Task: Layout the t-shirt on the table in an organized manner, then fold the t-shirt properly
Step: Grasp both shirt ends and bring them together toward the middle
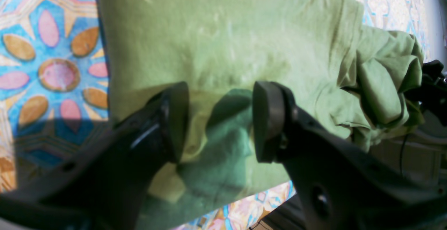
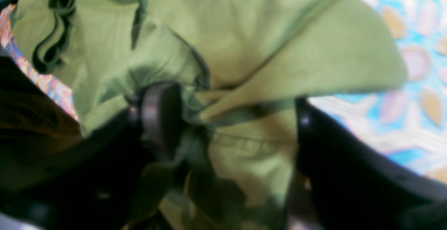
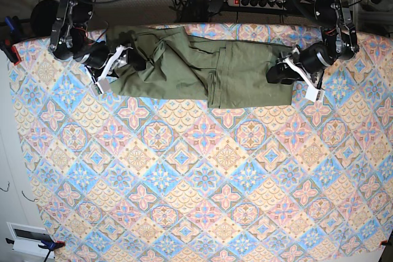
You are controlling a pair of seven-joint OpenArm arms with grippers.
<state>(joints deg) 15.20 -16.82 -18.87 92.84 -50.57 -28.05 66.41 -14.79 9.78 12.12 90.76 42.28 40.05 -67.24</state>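
1. Along the far edge of the table (image 3: 184, 170), the t-shirt (image 3: 202, 72) lies stretched sideways as a long olive band, smooth at one end and bunched at the other.
2. At the smooth end, the left gripper (image 1: 220, 121) has its jaws apart, hovering over flat cloth with nothing pinched.
3. At the bunched end, the right gripper (image 2: 237, 125) has its jaws spread wide, with crumpled fabric gathered between them.

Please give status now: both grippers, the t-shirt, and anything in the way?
Left gripper open over t-shirt end. Right gripper wide, bunched fabric between its jaws. T-shirt folded in long strip on table. Nothing in the way.
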